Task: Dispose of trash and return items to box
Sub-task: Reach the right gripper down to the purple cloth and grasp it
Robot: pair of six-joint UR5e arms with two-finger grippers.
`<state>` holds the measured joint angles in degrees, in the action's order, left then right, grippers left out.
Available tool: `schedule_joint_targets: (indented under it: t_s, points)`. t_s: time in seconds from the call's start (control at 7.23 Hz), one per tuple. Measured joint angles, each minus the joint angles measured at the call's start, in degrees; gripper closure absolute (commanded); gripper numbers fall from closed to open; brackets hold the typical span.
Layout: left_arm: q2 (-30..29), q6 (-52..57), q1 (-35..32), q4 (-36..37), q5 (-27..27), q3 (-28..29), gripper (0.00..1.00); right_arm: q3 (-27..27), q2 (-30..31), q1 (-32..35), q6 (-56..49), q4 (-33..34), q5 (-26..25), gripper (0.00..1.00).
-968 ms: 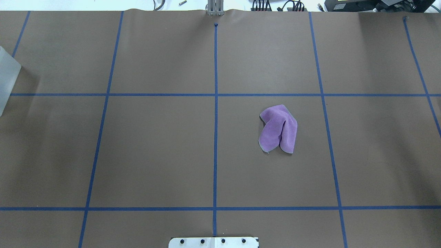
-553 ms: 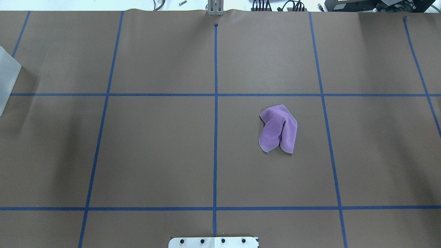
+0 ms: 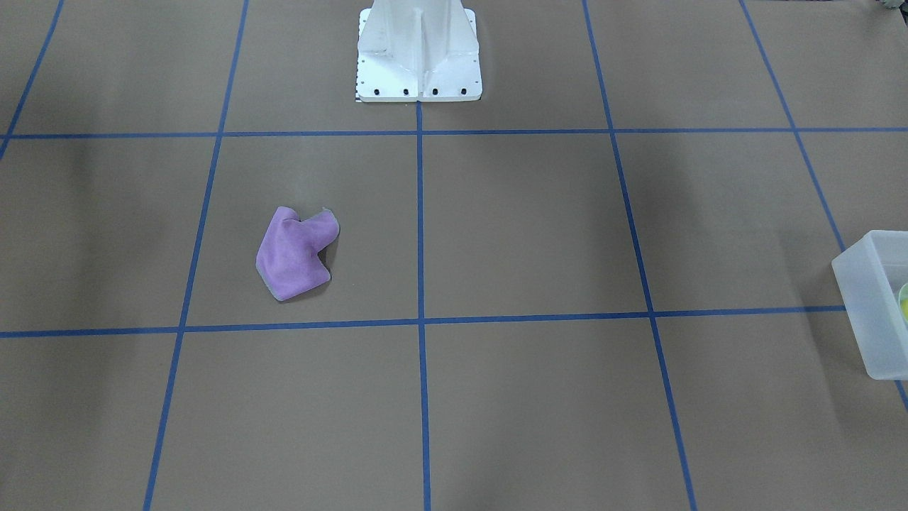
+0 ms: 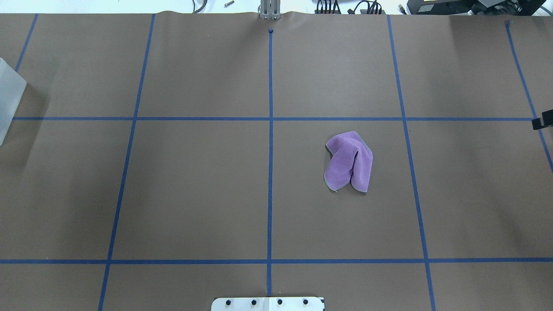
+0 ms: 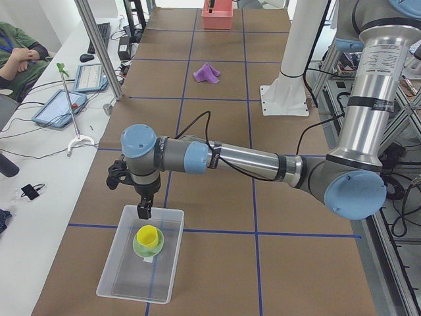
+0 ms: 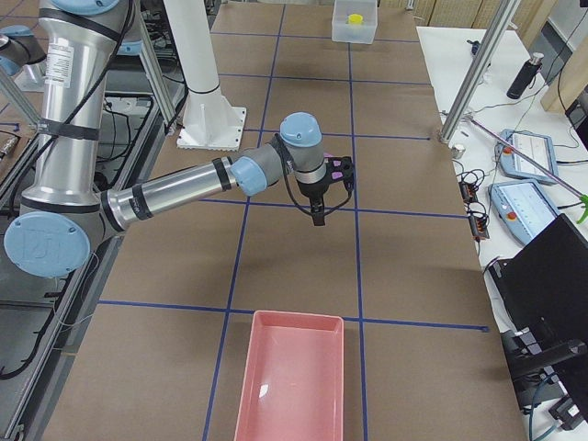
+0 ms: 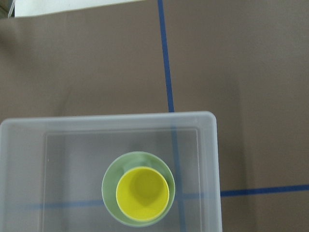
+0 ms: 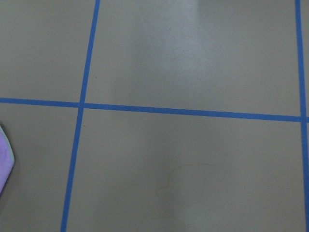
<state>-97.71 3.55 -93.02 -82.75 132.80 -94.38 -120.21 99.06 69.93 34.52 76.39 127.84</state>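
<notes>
The yellow cup (image 7: 142, 193) stands inside the sage-green bowl (image 7: 110, 176), and both sit in the frosted box (image 7: 212, 145). They also show in the exterior left view: the cup (image 5: 148, 236), the bowl (image 5: 138, 247) and the box (image 5: 118, 276). My left gripper (image 5: 143, 212) hangs above the box's far end. I cannot tell if it is open or shut, and its fingers are out of the wrist view. My right gripper (image 6: 318, 219) hovers over bare table near a purple cloth (image 4: 349, 162). I cannot tell its state either.
The purple cloth (image 3: 294, 252) lies crumpled right of the table's middle. A pink tray (image 6: 294, 377) sits at the table's right end. The white robot base (image 3: 418, 53) stands at the near edge. An operator (image 5: 20, 52) sits beside the table with tablets.
A black part of my right gripper has come into the overhead view at its right edge. The cloth and the box have not moved.
</notes>
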Motion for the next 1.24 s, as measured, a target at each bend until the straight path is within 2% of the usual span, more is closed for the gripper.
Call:
schedule_joint_targets:
  t_s: [0.28, 0.55, 0.97, 1.24]
  points:
    - [4.35, 2.12, -0.42, 3.9, 0.1, -6.99, 0.02, -0.48, -4.79, -9.81, 13.07, -1.24, -7.58, 0.0]
    - [5.66, 2.39, -0.67, 4.47, 0.19, -8.79, 0.02, -0.18, -11.95, -21.17, 25.01, 0.26, -16.67, 0.0]
    - [5.85, 2.43, -0.91, 4.52, 0.36, -8.88, 0.02, 0.89, -28.4, -33.52, 36.72, 14.78, -26.63, 0.01]
    - [6.28, 2.5, -0.91, 4.31, 0.45, -8.44, 0.02, 3.97, -33.13, -37.62, 38.85, 17.07, -31.04, 0.03]
